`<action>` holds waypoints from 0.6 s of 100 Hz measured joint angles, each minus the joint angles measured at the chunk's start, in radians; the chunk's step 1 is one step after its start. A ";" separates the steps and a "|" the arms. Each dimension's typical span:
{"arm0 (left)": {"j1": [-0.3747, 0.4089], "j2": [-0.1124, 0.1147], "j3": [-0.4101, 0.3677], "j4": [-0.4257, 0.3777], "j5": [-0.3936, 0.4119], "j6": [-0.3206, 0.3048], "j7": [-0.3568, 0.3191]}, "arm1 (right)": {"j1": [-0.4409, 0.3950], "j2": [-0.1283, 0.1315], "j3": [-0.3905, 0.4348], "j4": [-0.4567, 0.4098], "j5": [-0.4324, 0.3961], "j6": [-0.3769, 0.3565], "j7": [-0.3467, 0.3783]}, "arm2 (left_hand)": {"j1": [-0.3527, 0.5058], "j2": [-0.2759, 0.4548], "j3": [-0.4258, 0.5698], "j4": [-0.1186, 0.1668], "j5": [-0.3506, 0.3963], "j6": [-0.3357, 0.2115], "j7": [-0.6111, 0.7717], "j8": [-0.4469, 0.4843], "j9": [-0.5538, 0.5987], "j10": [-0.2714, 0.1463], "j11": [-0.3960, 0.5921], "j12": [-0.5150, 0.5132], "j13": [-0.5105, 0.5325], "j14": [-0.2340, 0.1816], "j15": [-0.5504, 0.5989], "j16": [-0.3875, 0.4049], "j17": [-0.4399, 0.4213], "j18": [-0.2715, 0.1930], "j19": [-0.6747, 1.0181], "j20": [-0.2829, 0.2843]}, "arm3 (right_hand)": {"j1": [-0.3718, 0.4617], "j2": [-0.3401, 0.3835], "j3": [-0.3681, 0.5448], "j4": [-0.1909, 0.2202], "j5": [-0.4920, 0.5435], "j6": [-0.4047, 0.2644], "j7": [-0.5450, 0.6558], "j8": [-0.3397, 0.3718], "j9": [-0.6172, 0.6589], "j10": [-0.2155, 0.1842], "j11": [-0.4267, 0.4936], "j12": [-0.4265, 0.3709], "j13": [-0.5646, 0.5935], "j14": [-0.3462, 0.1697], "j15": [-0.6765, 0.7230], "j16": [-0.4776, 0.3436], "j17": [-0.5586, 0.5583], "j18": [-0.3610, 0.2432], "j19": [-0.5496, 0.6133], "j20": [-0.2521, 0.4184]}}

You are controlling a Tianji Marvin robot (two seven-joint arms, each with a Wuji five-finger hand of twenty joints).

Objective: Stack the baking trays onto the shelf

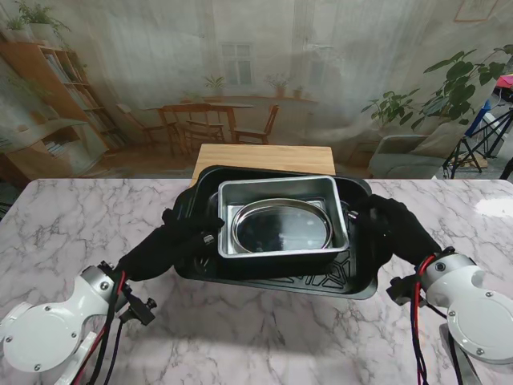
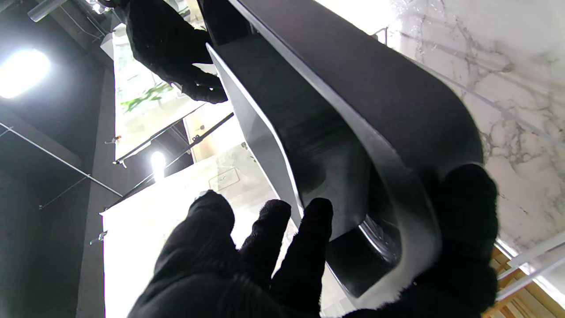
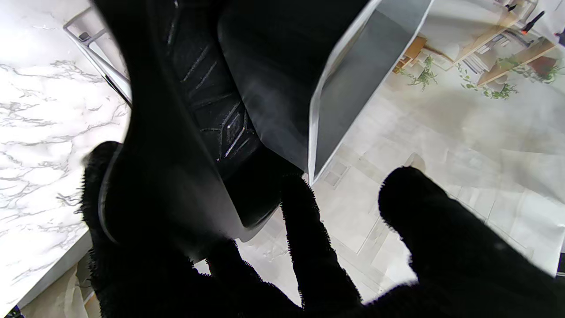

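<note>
Both white forearms rise from the near corners, and the left hand (image 1: 172, 241) and right hand (image 1: 393, 224) clamp opposite ends of the black baking tray (image 1: 280, 277), fingers (image 2: 468, 229) hooked around its rim. It carries a silver tray (image 1: 280, 192) and an oval pan (image 1: 280, 227), held level above the desk (image 1: 80, 224) before the wooden shelf (image 1: 264, 156), so nothing slides.
</note>
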 measured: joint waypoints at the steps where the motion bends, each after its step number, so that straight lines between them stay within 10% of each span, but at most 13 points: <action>1: -0.001 0.000 0.001 0.001 0.000 0.001 0.001 | 0.003 0.000 -0.002 -0.001 0.000 0.005 0.000 | 0.000 0.000 0.000 0.000 0.000 0.000 0.000 0.000 0.000 0.000 0.000 0.000 0.000 0.000 0.000 -0.006 0.000 0.000 0.000 0.000 | 0.000 0.000 0.000 0.000 0.000 0.000 0.000 0.000 0.000 0.000 0.000 0.000 -0.001 0.000 0.000 0.000 0.000 0.000 0.000 0.000; 60: -0.085 0.001 0.027 0.073 0.039 0.039 0.014 | 0.129 0.000 -0.094 -0.023 0.029 0.172 -0.045 | 0.025 -0.010 0.000 0.000 0.000 -0.014 0.000 0.019 0.012 0.000 0.002 0.000 0.005 0.000 0.000 -0.017 -0.058 0.000 0.001 -0.025 | 0.000 0.000 0.000 0.000 0.000 0.000 -0.002 0.000 -0.014 -0.009 -0.005 0.000 -0.038 0.000 0.001 0.000 -0.016 -0.017 0.000 -0.002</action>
